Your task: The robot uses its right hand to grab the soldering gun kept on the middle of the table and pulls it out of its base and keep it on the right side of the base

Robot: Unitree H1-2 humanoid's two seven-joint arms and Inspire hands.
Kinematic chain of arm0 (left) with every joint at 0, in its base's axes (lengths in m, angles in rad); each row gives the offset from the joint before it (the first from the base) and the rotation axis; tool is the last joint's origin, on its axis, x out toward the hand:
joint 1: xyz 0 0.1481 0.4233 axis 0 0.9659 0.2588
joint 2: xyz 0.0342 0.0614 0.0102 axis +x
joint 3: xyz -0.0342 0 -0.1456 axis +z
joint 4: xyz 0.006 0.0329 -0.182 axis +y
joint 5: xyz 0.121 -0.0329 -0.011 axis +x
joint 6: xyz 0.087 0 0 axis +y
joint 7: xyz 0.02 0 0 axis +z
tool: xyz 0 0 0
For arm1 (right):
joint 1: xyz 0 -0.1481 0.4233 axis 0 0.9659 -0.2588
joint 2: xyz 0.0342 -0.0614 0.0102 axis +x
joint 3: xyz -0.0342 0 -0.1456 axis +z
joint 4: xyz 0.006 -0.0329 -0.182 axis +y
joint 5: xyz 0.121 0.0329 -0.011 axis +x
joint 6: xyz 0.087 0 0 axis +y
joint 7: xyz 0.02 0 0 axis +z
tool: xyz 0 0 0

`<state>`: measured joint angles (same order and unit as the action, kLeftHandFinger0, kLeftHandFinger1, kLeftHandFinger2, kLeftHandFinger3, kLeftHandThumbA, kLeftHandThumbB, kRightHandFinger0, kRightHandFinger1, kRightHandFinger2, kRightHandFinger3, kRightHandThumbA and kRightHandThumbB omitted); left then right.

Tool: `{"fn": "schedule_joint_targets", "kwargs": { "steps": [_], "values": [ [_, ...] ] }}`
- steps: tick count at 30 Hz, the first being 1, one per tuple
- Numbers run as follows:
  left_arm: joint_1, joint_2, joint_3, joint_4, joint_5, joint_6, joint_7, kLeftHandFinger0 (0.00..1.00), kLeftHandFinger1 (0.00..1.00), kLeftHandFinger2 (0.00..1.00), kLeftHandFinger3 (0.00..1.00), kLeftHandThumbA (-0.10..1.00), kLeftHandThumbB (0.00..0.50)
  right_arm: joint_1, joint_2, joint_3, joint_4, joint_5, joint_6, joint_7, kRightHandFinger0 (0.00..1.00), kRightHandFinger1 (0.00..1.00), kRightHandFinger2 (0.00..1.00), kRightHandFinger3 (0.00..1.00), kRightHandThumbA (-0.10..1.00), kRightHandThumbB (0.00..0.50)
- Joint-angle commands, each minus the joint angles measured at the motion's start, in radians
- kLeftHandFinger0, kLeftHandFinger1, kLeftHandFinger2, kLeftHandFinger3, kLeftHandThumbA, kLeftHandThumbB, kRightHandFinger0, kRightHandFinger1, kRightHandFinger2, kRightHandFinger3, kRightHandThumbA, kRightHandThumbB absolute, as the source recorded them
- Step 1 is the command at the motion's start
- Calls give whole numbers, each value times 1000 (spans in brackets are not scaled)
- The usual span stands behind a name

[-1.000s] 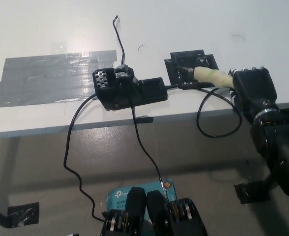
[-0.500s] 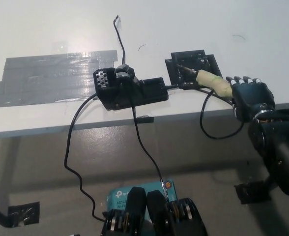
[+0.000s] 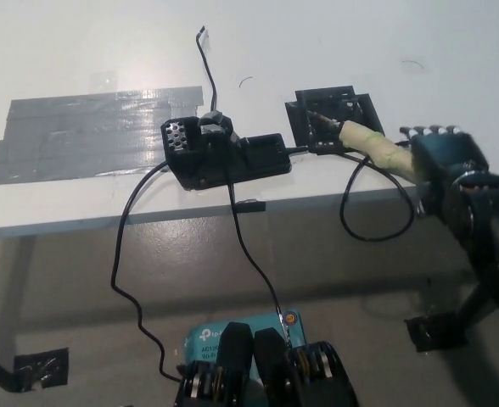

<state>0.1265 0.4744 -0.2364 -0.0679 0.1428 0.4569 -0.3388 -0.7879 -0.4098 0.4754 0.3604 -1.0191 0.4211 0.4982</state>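
The soldering gun [image 3: 370, 144], with a pale yellow wrapped handle, lies slanted near the table's front edge. Its metal tip still points into the black square base [image 3: 344, 103] at the table's middle right. My black right hand [image 3: 443, 159] is at the handle's rear end, fingers opened, over the table edge. The gun's black cord [image 3: 377, 233] loops down below the table edge. My left hand does not show in the head view.
A black control box [image 3: 224, 154] with cables sits left of the base. Grey tape [image 3: 92, 131] covers the table's left part. The table's front edge [image 3: 148, 219] runs just below the box. A thin cable [image 3: 126, 280] hangs to the floor.
My right hand has moved right and slightly towards me with the handle's end. The gun now lies more slanted and drawn a little out of the base.
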Motion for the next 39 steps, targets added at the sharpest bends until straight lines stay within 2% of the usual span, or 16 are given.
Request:
{"fn": "schedule_joint_targets", "kwargs": {
  "steps": [1,5,11,16,20,21,22,23,24,27,28,30,31,32,36,39],
  "values": [
    [16,24,12,-29,5,13,-20,598,722,912,1000,322,274,-92,-60,-25,-92,19,-13,66,1000,1000,1000,1000,1000,500],
    [17,24,15,-14,8,13,-20,580,692,886,1000,335,287,-92,-104,-60,-175,57,-42,75,1000,1000,1000,1000,1000,500],
    [17,24,12,-20,18,13,-19,606,704,887,1000,346,278,-34,-185,-227,-435,210,12,163,1000,1000,1000,1000,1000,500],
    [13,18,24,-10,7,13,-16,636,739,928,1000,342,282,149,-260,-465,-759,381,49,243,1000,1000,1000,1000,1000,500],
    [9,23,21,-17,12,13,-20,637,747,931,1000,341,266,317,-264,-673,-936,491,49,288,1000,1000,1000,1000,1000,487],
    [10,19,25,-23,7,13,-23,645,752,939,1000,355,273,454,-246,-804,-1026,531,49,279,1000,1000,1000,1000,1000,435],
    [9,18,24,-26,9,13,-24,669,766,954,1000,355,263,588,-204,-909,-1071,622,49,226,1000,1000,1000,1000,1000,335],
    [7,22,26,-24,7,13,-26,671,767,956,1000,355,262,604,-193,-921,-1080,630,49,222,1000,1000,1000,1000,989,329],
    [6,18,31,-17,-7,13,-24,652,759,942,1000,342,274,697,-147,-976,-1073,700,49,180,1000,1000,1000,1000,913,278],
    [8,15,40,-5,-14,13,-17,640,753,937,1000,349,279,839,-67,-1030,-1027,801,32,139,1000,1000,1000,1000,919,289],
    [9,14,43,-3,-14,13,-16,647,757,938,1000,348,276,869,-18,-1056,-974,894,-13,132,1000,1000,1000,1000,850,241],
    [7,18,41,2,-12,13,-13,658,763,941,1000,352,268,919,45,-1049,-913,909,-2,137,1000,1000,1000,1000,846,232],
    [6,17,40,1,-11,13,-14,662,761,941,1000,360,271,925,89,-1063,-887,943,7,134,1000,1000,1000,1000,755,214],
    [5,16,40,-2,-11,13,-12,665,761,942,1000,359,263,942,111,-1042,-819,924,-62,105,1000,1000,1000,1000,757,224],
    [8,8,51,3,-21,13,-4,664,756,936,1000,351,277,939,158,-1015,-683,903,-146,71,1000,1000,1000,1000,771,254],
    [7,12,59,-2,-30,6,-8,660,752,935,1000,361,290,937,174,-992,-613,886,-196,57,1000,1000,1000,1000,747,228]
  ]
}}
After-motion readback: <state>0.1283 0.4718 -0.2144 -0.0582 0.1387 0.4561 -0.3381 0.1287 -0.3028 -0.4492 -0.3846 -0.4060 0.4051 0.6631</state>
